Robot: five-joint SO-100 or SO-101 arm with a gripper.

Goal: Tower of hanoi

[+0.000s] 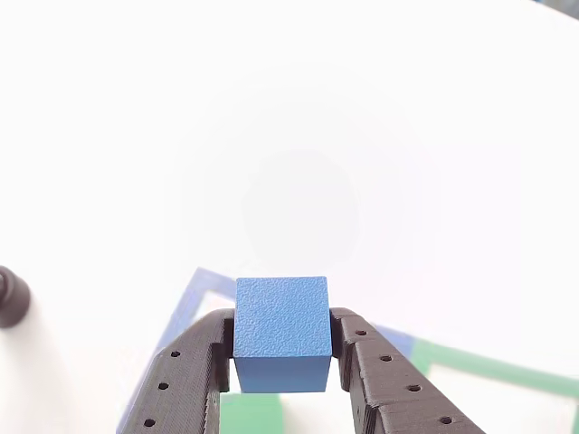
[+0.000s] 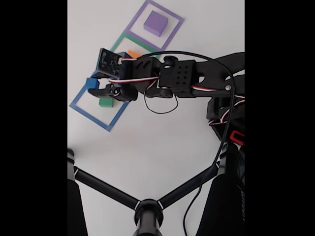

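In the other view, the black printed claw (image 1: 282, 348) grips a small blue plastic cube (image 1: 281, 333) between its two fingers, raised above the white surface (image 1: 289, 136), with a blue outlined square (image 1: 194, 294) and a green block (image 1: 251, 414) beneath.

In the fixed view, the claw (image 2: 96, 84) holds the blue cube (image 2: 91, 83) over the blue square (image 2: 88, 112); the green block (image 2: 105, 102) lies inside that square, an orange block (image 2: 133, 53) sits in the green outlined square (image 2: 118, 43), and a purple block (image 2: 156, 22) in the purple outlined square (image 2: 174, 29) near the surface's top edge.

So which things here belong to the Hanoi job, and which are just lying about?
Job:
- blue cube held in the gripper
- green block
- orange block
- purple block
- blue, green and purple outlined squares

Lying about:
- black tripod legs
- black knob
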